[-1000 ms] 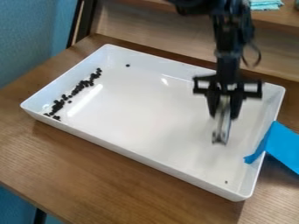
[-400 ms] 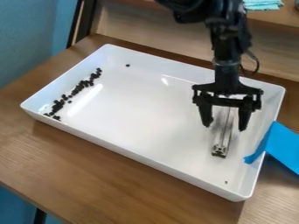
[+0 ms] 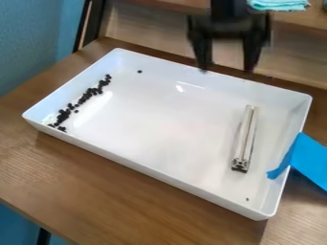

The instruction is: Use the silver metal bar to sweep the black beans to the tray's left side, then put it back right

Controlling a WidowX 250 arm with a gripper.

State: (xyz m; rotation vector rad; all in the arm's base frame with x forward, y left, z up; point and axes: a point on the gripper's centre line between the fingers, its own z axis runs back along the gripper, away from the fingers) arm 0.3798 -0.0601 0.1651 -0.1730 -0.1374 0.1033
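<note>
The claw (image 3: 226, 71) rose; metal bar (image 3: 245, 139) lies lengthwise toward the camera.

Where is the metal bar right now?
In the camera view, the metal bar lies inside the right part of the white tray, just left of the blue tape, below the open hand.

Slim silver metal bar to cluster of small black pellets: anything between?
Only bare floor of the white rectangular tray separates bar and pellets, in the camera view.
</note>
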